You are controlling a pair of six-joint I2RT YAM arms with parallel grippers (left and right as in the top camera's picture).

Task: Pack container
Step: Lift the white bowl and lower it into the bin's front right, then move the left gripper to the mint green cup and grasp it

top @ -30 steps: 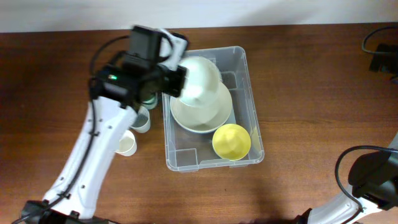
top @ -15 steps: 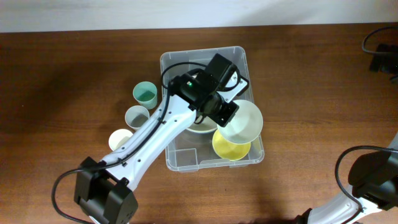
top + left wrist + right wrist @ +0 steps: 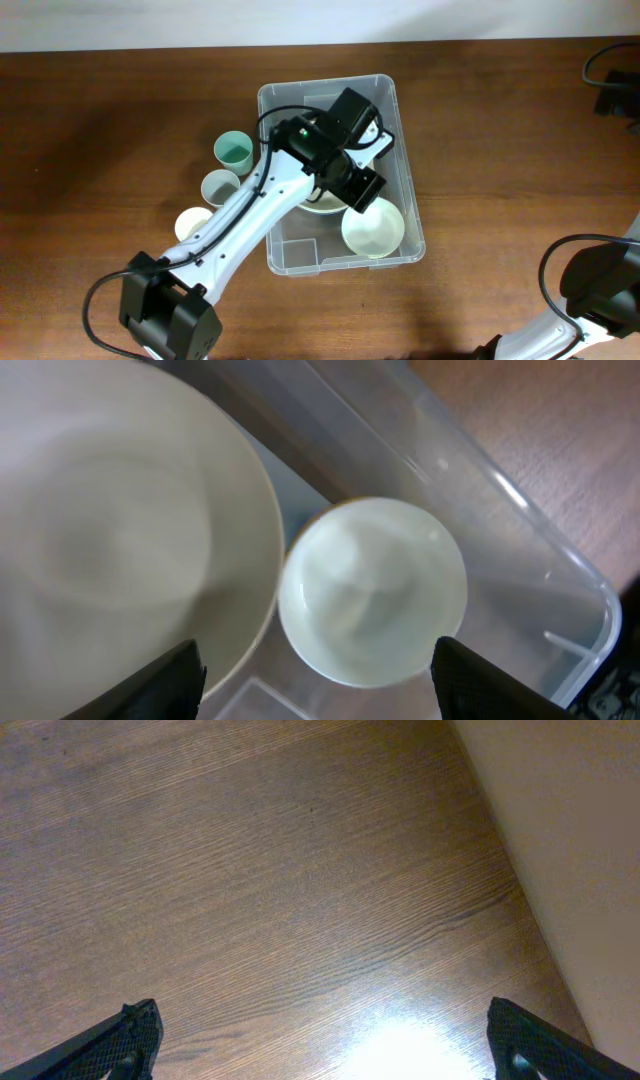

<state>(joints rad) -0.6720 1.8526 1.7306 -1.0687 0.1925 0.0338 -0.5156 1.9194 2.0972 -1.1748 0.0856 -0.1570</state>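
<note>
The large clear plastic rectangular container (image 3: 410, 165) stands mid-table on the brown wooden table (image 3: 520, 130) and holds at least 3 bowls. A small round white bowl (image 3: 373, 228) sits in its near right corner, just beside a wider white bowl (image 3: 120, 540) that is mostly hidden under the arm in the overhead view. The left gripper (image 3: 318, 650) hovers above them with its fingers (image 3: 185, 680) spread wide and nothing between them. The right gripper (image 3: 322, 1020) is also spread, idle over bare wood well away from the bin.

The bowl-placing step looks finished. The next move calls for lifting the left arm clear of the rim. It then swings left to the 3 small cups beside the bin: teal (image 3: 233, 152), grey (image 3: 221, 186) and cream (image 3: 195, 225).
</note>
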